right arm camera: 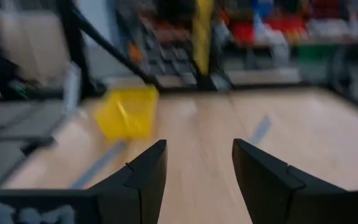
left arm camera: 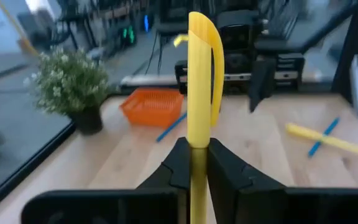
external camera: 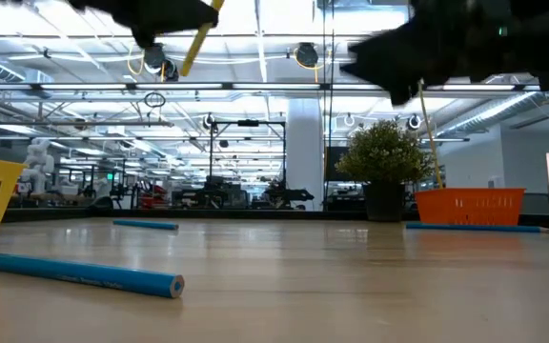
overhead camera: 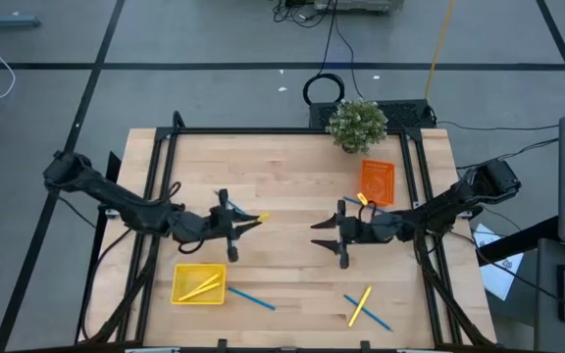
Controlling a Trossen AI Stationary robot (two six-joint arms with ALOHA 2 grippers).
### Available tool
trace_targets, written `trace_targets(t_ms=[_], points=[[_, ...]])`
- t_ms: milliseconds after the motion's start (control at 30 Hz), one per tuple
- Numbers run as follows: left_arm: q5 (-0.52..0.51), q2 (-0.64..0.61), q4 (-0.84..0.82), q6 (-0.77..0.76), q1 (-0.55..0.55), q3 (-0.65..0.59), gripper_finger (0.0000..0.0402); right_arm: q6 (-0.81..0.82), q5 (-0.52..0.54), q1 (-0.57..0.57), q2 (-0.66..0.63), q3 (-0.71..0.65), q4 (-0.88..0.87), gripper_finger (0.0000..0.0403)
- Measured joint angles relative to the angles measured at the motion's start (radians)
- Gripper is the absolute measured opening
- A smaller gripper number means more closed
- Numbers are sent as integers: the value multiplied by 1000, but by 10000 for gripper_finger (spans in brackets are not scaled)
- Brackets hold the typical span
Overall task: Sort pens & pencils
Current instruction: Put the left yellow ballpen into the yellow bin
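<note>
Surface (overhead camera: pixel 292 265) first: we see pale wood inside a black frame, both arms reaching in from the sides toward the middle. A plant (overhead camera: pixel 357 125) stands at the far edge, and just in front of it sits the orange tray (overhead camera: pixel 378 181), with a blue stick at its near left corner. The yellow tray (overhead camera: pixel 199 284) lies near the front left with two yellow sticks (overhead camera: pixel 197 287) inside; a blue stick (overhead camera: pixel 251 297) lies just right of it on the wood. At the front right a yellow stick (overhead camera: pixel 360 305) crosses a blue one (overhead camera: pixel 369 312).

We see the left jaws (left arm camera: pixel 197 163) closed on a yellow stick (left arm camera: pixel 199 93), held up off the surface left of centre. The right jaws (right arm camera: pixel 197 163) stand apart with nothing between them, hovering right of centre, facing the left arm across a bare gap.
</note>
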Motion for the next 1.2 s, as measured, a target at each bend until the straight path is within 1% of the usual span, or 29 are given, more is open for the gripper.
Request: trace_targets(t_ms=[67, 133, 233, 300, 400, 500, 600, 800, 900, 967, 1033, 1100, 1200], points=[[54, -1, 159, 21, 30, -75, 27, -71, -20, 0, 0, -1, 112, 171], [92, -1, 257, 35, 53, -123, 27, -122, -21, 0, 0, -1, 233, 171], [137, -2, 271, 23, 77, -142, 27, -163, -20, -2, -2, -1, 324, 171], [158, -1, 262, 15, 78, -143, 27, -165, -20, -2, -6, -1, 305, 171], [190, -1, 258, 12, 70, -143, 27, -164, -20, -2, -10, -1, 209, 171], [189, -1, 257, 9, 62, -143, 27, -149, -20, -2, -9, -1, 105, 171], [191, -1, 260, 13, 52, -143, 27, -116, -20, -9, -9, -1, 44, 171], [190, -1, 258, 11, 52, -143, 31, -107, -20, -21, -9, -1, 38, 171], [214, -1, 243, 0, 44, -143, 30, -107, -20, -22, -9, -1, 35, 171], [252, -1, 201, -21, 24, -130, 28, -107, -20, -22, -9, -1, 28, 171], [297, -1, 94, -29, -16, -84, 28, -107, -20, -22, -9, -1, 28, 171], [301, -1, -89, -30, -72, -6, 28, -107, -20, -22, -9, -1, 28, 171], [236, 25, -419, -88, -177, 137, 29, -107, -20, -22, -9, -1, 28, 171]])
